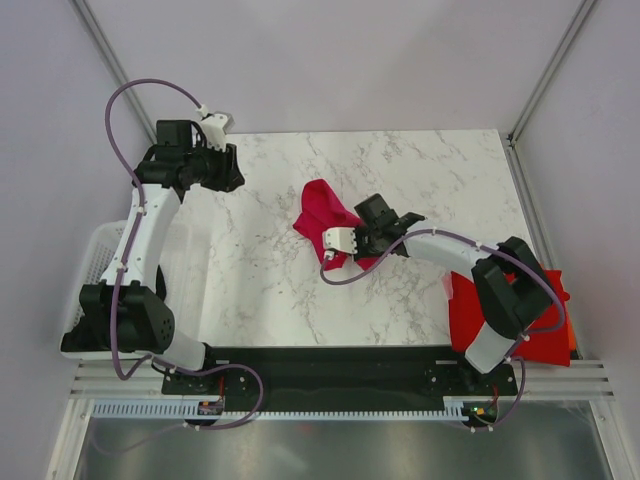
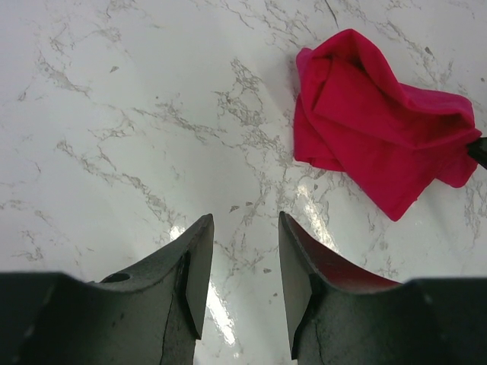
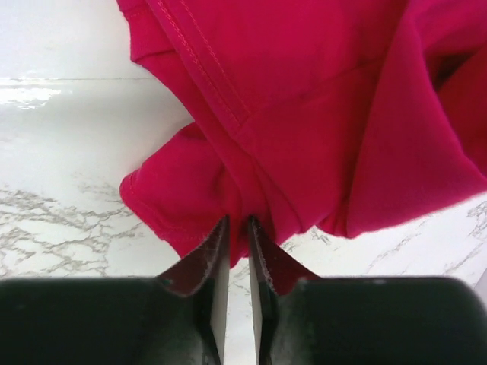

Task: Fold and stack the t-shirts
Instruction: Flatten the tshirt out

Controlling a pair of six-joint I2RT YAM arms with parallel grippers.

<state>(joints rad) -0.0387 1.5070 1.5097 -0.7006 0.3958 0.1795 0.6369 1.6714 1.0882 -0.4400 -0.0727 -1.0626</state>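
The crimson-pink t-shirt (image 1: 322, 212) lies crumpled near the middle of the marble table (image 1: 400, 160). My right gripper (image 1: 336, 246) is at its near edge. In the right wrist view the gripper (image 3: 237, 225) is shut on a hemmed fold of the shirt (image 3: 304, 114). My left gripper (image 1: 232, 176) hovers over the far left of the table, apart from the shirt. In the left wrist view it (image 2: 243, 228) is open and empty, with the shirt (image 2: 380, 129) ahead to the right. A bright red t-shirt (image 1: 500, 310) is heaped at the table's right near edge under the right arm, with an orange edge (image 1: 572, 340) showing beneath it.
A white plastic basket (image 1: 95, 265) stands off the table's left edge beside the left arm. Metal frame posts (image 1: 545, 80) rise at the back corners. The black base rail (image 1: 330, 365) runs along the near edge.
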